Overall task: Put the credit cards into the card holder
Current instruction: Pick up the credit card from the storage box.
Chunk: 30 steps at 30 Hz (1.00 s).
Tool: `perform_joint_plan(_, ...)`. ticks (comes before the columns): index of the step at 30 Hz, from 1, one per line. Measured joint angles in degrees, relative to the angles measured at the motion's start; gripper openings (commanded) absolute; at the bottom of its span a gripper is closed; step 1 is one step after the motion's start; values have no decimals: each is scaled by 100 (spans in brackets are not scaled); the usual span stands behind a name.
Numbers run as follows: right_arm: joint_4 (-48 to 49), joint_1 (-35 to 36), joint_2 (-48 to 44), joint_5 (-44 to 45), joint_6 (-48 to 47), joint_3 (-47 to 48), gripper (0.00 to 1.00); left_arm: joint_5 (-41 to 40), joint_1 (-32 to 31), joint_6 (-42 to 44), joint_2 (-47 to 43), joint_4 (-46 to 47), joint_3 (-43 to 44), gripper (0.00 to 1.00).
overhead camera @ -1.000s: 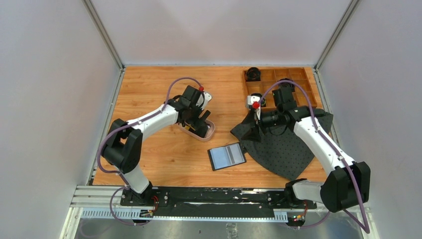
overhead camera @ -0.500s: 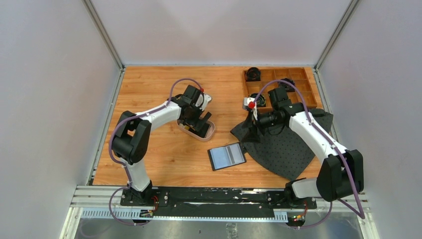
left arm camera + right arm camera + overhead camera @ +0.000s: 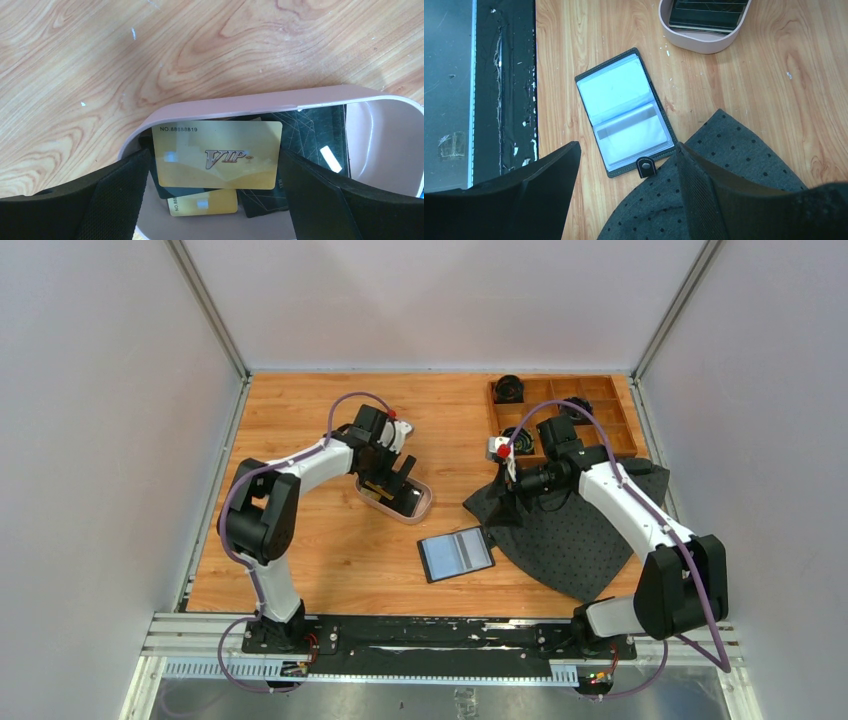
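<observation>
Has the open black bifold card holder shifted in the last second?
No. The card holder lies exactly where it was, beside the dark dotted cloth.

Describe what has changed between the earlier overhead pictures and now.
The left claw opened wider above the pink oval tray of gold and black credit cards and shifted slightly left. The right claw barely moved, open and empty. The open black card holder and dotted grey cloth stayed put.

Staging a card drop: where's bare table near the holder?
Bare wood left of the card holder, nearside of the tray; also far centre between tray and wooden box. Crowded right: cloth, box, right arm.
</observation>
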Motion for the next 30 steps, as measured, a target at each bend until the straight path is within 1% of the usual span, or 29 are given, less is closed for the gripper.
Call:
perform_joint_plan(8, -2, 0, 0, 39, -13, 0, 73, 380, 131, -20, 162, -28, 179, 100)
perform_joint_plan(16, -2, 0, 0, 39, -13, 0, 73, 505, 160, -37, 166, -33, 190, 100)
perform_joint_plan(21, -2, 0, 0, 33, -13, 0, 73, 546, 170, -59, 166, -31, 190, 94)
perform_joint_plan(25, -4, 0, 0, 13, -13, 0, 73, 662, 236, -101, 155, 26, 157, 82)
perform_joint_plan(30, -4, 0, 0, -35, -13, 0, 73, 774, 286, -151, 142, 72, 129, 79)
